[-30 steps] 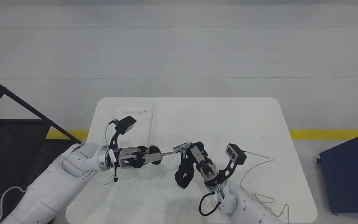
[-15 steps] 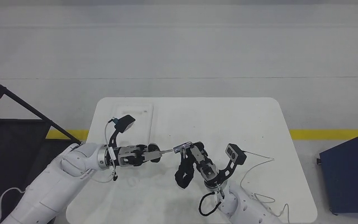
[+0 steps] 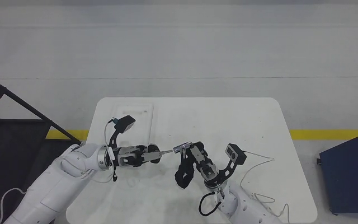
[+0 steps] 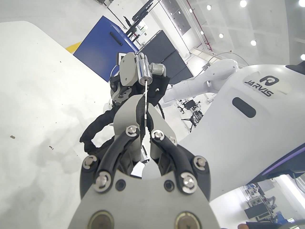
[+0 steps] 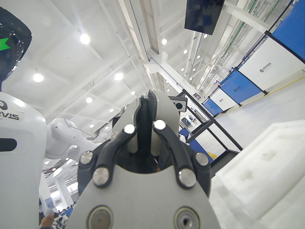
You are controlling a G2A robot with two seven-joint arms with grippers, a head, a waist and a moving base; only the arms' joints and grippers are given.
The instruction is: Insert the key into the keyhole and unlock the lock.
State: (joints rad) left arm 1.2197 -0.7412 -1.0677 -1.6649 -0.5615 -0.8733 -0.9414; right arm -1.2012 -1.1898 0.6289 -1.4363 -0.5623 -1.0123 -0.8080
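While the key stands with its tip at the keyhole, the step in hand is judged to be insertion. Whether the blade has entered at all cannot be told.

Left side: a white foam tray lies toward the back of the desk, well apart from the work. The left gripper has its jaws clamped on the head end of the key, and the blade projects toward the lock.

Centre: key and lock are both held in the air above the desk, around its middle, between the two arms.

Right side: the right gripper has its jaws closed on thin black material at the lock's end and presents the keyhole face to the key.

Next move, as a judgement: a straight push along the blade's own line, with the blade kept square to the slot. A turn of the left wrist would follow while the right grip resists the twist. Any tilt is likely to jam the tip against the face.

Condition of items: the key is thin, flat, silvery metal, seen edge-on from the left wrist. The lock is a small polished metal padlock with a rounded body. The shackle at its far end looks seated, so the lock is taken as not yet opened.
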